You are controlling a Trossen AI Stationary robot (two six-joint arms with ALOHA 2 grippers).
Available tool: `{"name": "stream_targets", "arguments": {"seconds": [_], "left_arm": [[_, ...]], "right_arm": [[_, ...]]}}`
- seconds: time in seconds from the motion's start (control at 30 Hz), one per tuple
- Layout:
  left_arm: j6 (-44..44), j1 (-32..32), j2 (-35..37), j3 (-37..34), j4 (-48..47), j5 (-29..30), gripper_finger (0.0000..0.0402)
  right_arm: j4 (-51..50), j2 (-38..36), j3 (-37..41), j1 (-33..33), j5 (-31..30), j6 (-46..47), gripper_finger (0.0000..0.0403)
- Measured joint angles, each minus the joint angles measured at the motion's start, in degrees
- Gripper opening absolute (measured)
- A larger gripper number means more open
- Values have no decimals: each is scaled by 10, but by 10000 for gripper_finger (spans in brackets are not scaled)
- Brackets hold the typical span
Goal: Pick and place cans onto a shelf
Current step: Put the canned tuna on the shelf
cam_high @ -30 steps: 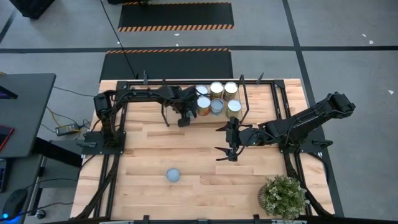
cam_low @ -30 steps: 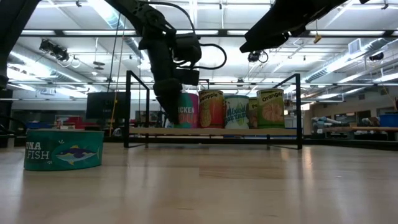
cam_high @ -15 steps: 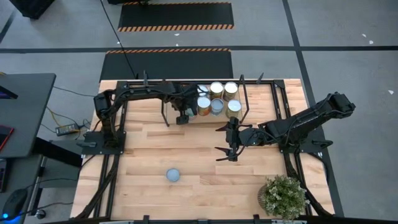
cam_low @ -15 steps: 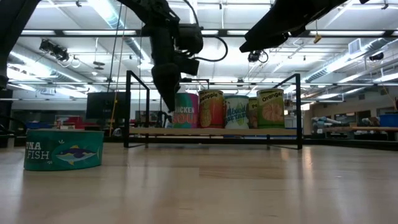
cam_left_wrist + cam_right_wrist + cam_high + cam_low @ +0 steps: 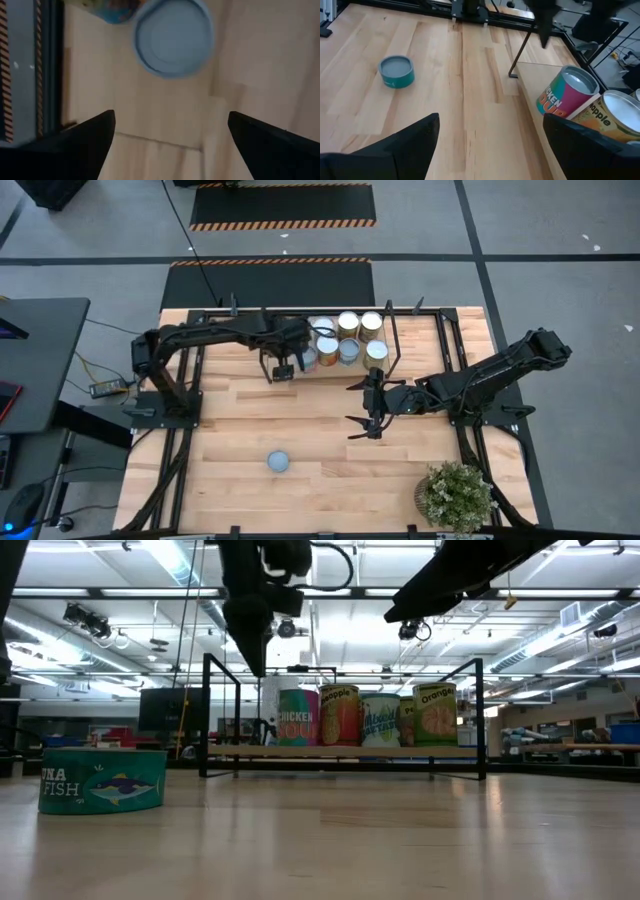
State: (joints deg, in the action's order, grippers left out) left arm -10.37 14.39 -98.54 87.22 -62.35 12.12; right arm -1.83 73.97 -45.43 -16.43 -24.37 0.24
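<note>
Your left hand point(image 5: 283, 370) hangs open and empty above the near left corner of the shelf point(image 5: 290, 372), right beside the chicken-soup can point(image 5: 297, 718). In its own wrist view a silver lid point(image 5: 174, 37) sits on the light board below the spread fingers point(image 5: 85, 140), untouched. Seven cans point(image 5: 347, 338) stand grouped on the shelf; from overhead they crowd so tightly that I cannot tell whether all of them touch.

Your right hand point(image 5: 366, 415) waits over the middle of the desk point(image 5: 240, 440), its fingers parted with nothing between them.

The can left to fetch is the squat teal tuna tin point(image 5: 279, 462), alone near the front of the desk and well apart from both hands. Judging by its look, it is rigid metal, probably moderately heavy for its size, with a smooth printed wall that could slip under a light pinch. It sits low, so take it across the full width of its side wall, coming straight down over the lid point(image 5: 396, 65), and squeeze firmly; it should not dent easily.
</note>
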Motion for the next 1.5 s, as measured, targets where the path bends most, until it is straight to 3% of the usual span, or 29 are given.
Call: {"name": "stream_targets", "arguments": {"seconds": [0.27, 0.67, 0.87, 1.17, 1.5], "left_arm": [[73, -95, 7, -12, -38, -97, 393], [231, -268, 7, -50, -32, -122, 393], [325, -338, 7, -100, 2, -124, 393], [381, -422, 7, -175, 96, -106, 393], [411, -448, 7, -256, 215, -72, 393]], "right_arm": [[6, 0, 0, -1, 0, -3, 364], [79, 0, 36, -1, 0, -30, 364], [92, 0, 36, -4, 0, -49, 364], [133, 0, 37, -15, 4, -90, 364], [138, 0, 37, -18, 8, -105, 364]]}}
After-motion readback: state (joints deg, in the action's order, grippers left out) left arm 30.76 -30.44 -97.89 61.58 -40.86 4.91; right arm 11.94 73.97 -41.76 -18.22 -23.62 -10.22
